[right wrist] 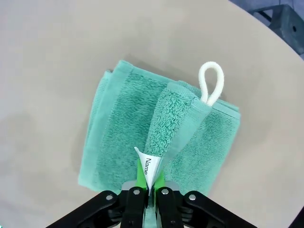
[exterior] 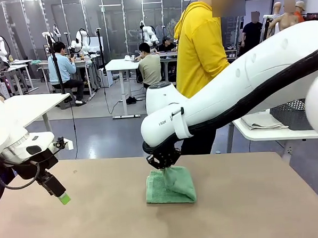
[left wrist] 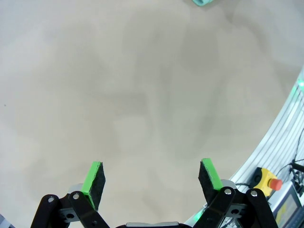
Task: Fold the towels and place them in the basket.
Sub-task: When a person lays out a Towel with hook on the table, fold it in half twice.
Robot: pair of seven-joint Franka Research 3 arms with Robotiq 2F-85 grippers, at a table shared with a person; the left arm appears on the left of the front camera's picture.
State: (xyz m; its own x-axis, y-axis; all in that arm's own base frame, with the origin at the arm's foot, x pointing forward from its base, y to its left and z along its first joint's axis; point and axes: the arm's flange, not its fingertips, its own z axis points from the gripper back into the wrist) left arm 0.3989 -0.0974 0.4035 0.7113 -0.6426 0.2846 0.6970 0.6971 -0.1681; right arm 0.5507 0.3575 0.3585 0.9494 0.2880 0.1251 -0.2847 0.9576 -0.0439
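At mid-table, a raised fold of the mint green towel [exterior: 170, 187] is being pinched by the right gripper [right wrist: 149, 178]; the left gripper [left wrist: 152, 172] is being held wide open over the table [exterior: 260, 209].

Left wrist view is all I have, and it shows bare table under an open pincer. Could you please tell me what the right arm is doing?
Observer: The right pincer is shut on a raised fold of the green towel, and its white tag is pinched in as well.
Operator: Thank you. Does the rest of the towel lie flat?
Observer: Yes, the rest lies folded on the table, with a white loop showing at one edge.
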